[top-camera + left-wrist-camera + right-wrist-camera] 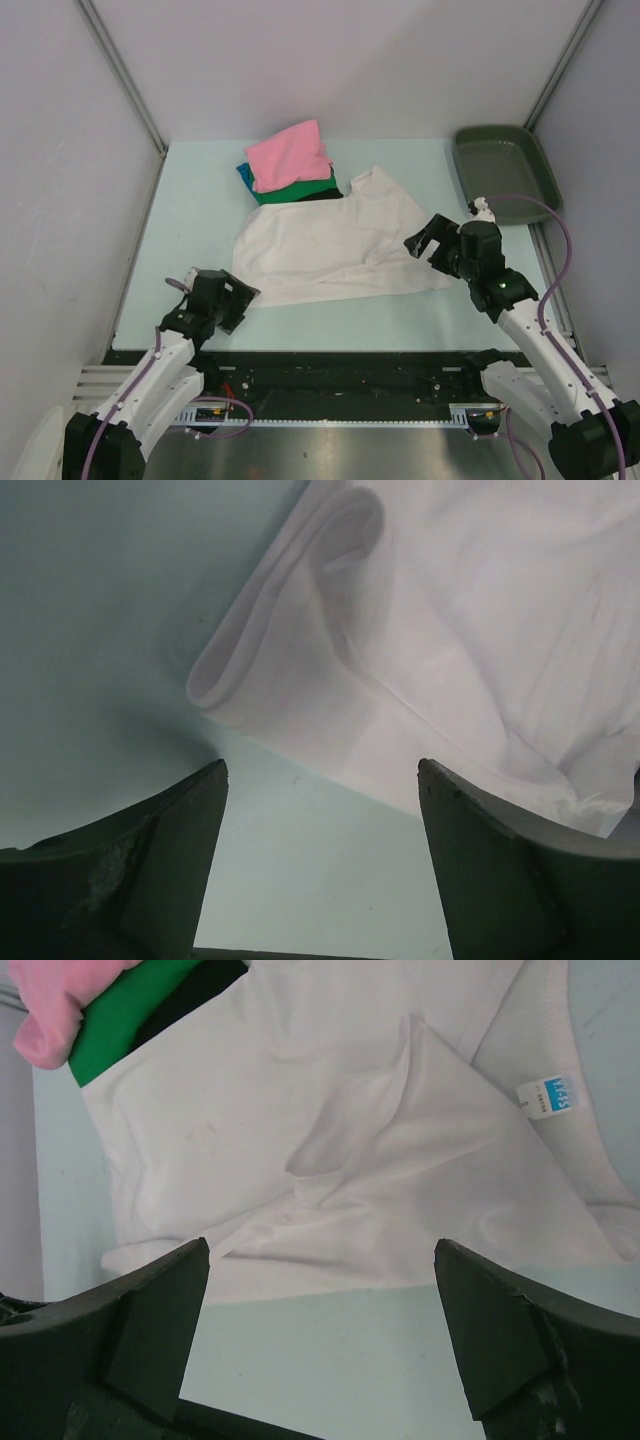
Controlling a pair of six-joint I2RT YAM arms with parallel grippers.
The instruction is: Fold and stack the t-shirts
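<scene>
While the white t-shirt [330, 250] lies rumpled mid-table [200, 220], its long side running left to right, the left gripper [237, 298] and right gripper [428, 238] hang open and empty just off its opposite ends, the left one nearer.

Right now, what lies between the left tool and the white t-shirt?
Only bare table, seen in the left wrist view between the left tool and white t-shirt.

light: bright, even | shadows: soft | wrist views: near edges blurred
</scene>
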